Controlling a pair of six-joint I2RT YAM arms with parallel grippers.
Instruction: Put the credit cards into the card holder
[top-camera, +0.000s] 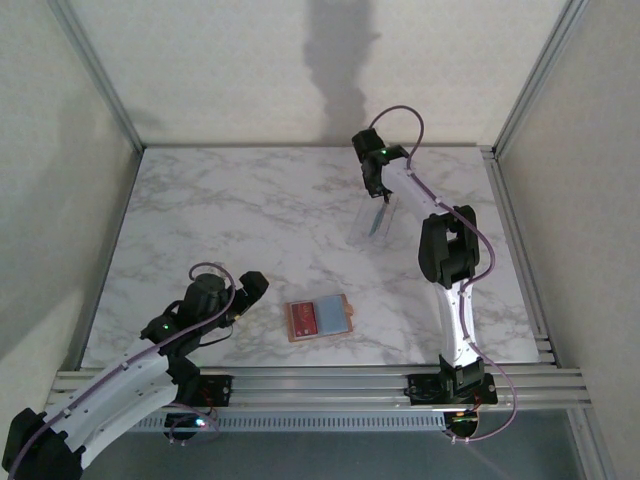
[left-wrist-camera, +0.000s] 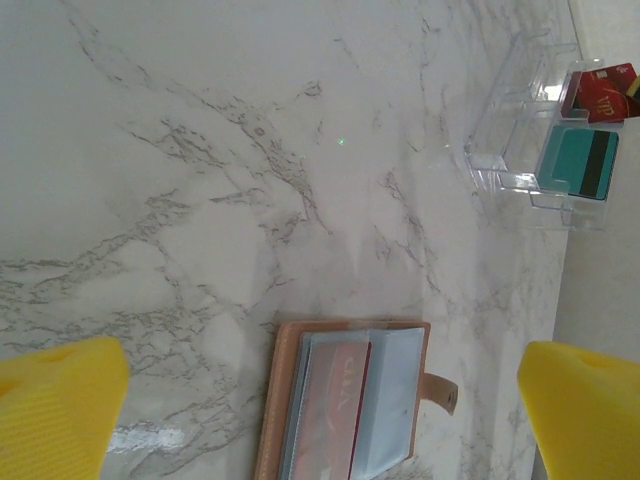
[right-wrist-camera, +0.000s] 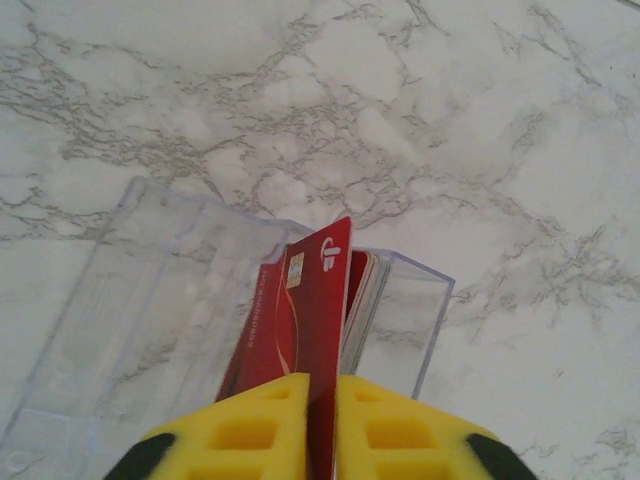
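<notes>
The tan card holder (top-camera: 320, 319) lies open near the table's front edge, with a reddish card (left-wrist-camera: 335, 405) in one grey-blue pocket (left-wrist-camera: 395, 390). My left gripper (top-camera: 248, 290) hovers just left of it, open, and its yellow fingers (left-wrist-camera: 55, 410) stand wide apart. At the back right, my right gripper (right-wrist-camera: 322, 392) is shut on the edge of a red credit card (right-wrist-camera: 318, 300), which stands upright in a clear plastic stand (right-wrist-camera: 140, 290). More cards (right-wrist-camera: 365, 295) are stacked behind it. A teal card (left-wrist-camera: 572, 160) lies in the stand's front compartment.
The clear stand (top-camera: 372, 225) sits at the back right of the marble table (top-camera: 230, 220), under my right gripper (top-camera: 381, 203). Aluminium frame rails (top-camera: 515, 250) run along the table's right side and front edge. White walls close in the back and sides.
</notes>
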